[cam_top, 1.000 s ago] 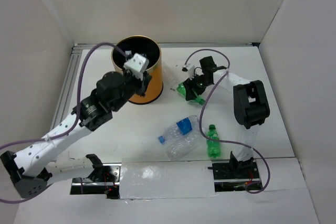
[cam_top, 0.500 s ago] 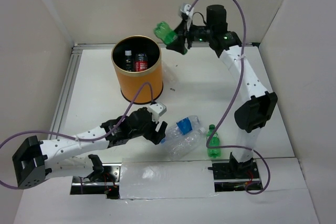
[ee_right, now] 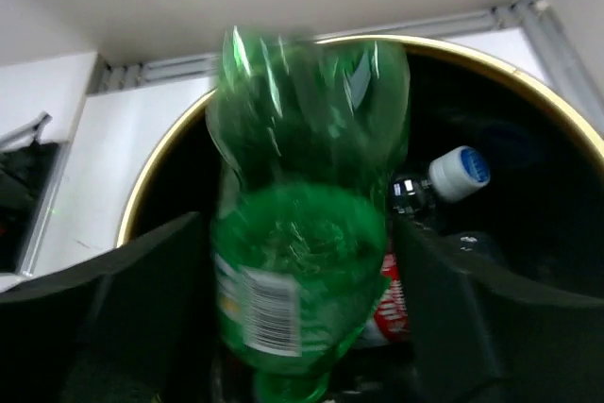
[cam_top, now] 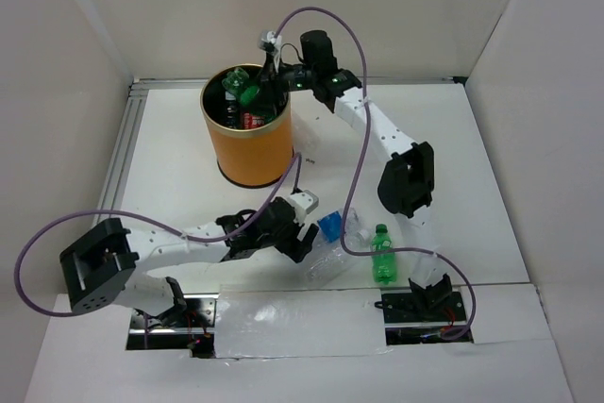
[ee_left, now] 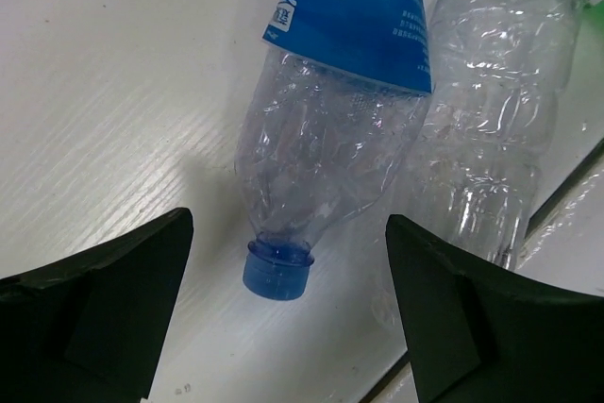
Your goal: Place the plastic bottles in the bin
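The orange bin stands at the back left with bottles inside it. My right gripper hangs open over its mouth. A green bottle shows blurred, cap down, between the spread fingers, touching neither. Near the front, my left gripper is open, low over the table. The blue cap of a lying blue-labelled bottle sits between its fingers, untouched. A clear bottle lies alongside. Another green bottle lies to the right.
Inside the bin lie a bottle with a white and blue cap and one with a red label. White walls close in three sides. The arm bases and a taped strip line the near edge.
The right arm carried the green bottle from the back to over the bin and opened its jaws. The left gripper came down toward the front, up to the blue cap, and opened.
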### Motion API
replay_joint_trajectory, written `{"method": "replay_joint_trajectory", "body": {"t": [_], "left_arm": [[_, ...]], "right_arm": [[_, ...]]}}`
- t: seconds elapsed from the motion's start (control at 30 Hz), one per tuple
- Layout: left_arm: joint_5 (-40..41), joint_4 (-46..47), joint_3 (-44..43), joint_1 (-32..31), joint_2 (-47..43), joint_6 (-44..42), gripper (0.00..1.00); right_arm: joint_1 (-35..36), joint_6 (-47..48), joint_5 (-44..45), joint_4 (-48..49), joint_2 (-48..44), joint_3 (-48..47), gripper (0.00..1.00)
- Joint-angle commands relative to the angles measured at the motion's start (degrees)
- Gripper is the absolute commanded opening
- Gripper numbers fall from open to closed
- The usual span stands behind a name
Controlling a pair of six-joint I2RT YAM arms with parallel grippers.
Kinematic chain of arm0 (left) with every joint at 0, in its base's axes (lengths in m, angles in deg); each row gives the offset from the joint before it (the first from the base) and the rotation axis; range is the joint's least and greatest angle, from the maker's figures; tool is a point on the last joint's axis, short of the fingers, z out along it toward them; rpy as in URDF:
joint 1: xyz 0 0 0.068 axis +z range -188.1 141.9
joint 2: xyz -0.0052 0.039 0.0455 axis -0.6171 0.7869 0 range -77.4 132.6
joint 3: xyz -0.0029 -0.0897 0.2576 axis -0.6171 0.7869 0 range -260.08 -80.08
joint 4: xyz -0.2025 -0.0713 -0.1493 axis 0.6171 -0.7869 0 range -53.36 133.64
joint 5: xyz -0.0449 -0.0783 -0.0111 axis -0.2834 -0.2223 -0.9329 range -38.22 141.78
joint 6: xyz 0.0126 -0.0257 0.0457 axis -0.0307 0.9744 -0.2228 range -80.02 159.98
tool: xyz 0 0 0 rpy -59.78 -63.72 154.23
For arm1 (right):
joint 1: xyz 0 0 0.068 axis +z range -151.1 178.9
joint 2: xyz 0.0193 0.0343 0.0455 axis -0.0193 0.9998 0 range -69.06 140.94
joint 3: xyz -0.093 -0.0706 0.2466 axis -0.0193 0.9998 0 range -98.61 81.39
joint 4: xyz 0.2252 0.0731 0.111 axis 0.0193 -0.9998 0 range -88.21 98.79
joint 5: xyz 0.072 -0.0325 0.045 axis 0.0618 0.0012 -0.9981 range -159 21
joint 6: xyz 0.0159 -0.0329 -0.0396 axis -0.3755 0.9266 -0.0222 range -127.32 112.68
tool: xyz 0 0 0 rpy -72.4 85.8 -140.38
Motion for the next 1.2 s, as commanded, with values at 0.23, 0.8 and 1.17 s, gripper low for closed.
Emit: {"method": "replay_joint_trajectory", "body": {"t": [0.23,0.8,1.17], "left_arm": [[-5.5,9.4,-9.2,-0.5,15.6,-5.9,0.96],[5.5,-1.1,-21.1,0.2,5.0,-9.7,0.0],[23.4,8.2,-35.6,14.0,-5.0,-21.4,0.0]], "right_arm": [[-9.2,-1.5,3.2,-0.7,-13.6,7.8,1.0],[-35.9,15.6,5.6,-15.6,-45.8,60.2,0.68],[-38.8,19.9,6.9,-19.4,-44.2,67.4,0.91]]}}
